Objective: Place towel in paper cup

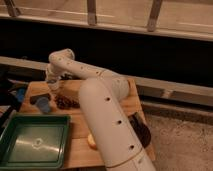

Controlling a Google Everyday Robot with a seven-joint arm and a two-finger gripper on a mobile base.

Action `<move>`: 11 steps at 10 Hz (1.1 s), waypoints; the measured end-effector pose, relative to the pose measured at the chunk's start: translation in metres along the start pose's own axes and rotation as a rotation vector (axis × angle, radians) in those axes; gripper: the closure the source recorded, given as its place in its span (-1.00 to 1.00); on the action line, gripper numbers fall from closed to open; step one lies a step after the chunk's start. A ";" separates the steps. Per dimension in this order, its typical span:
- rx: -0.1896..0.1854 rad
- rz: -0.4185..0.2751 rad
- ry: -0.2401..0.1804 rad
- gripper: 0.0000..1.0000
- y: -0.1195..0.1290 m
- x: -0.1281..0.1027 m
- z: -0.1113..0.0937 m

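One arm reaches to the frame's left, where our gripper [51, 84] hangs over the table [80, 145]; its grip we cannot tell. Below it stands the white paper cup.

No legible text, labels, brands, numbers or signs anywhere in the camera view — none on the white arm [102, 107], the green tray [35, 142] or the wooden counter [80, 140]. The tool [51, 85] sits at the far left of the counter, above the dark blue cup [43, 104] — it carries no readable marking either.
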 end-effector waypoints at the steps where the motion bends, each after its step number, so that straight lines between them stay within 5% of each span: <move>1: -0.005 0.002 0.010 -0.01 0.000 0.002 0.003; 4: -0.007 -0.006 0.008 -0.50 0.000 0.005 -0.002; 11: 0.000 -0.040 -0.053 -0.52 0.016 -0.004 -0.034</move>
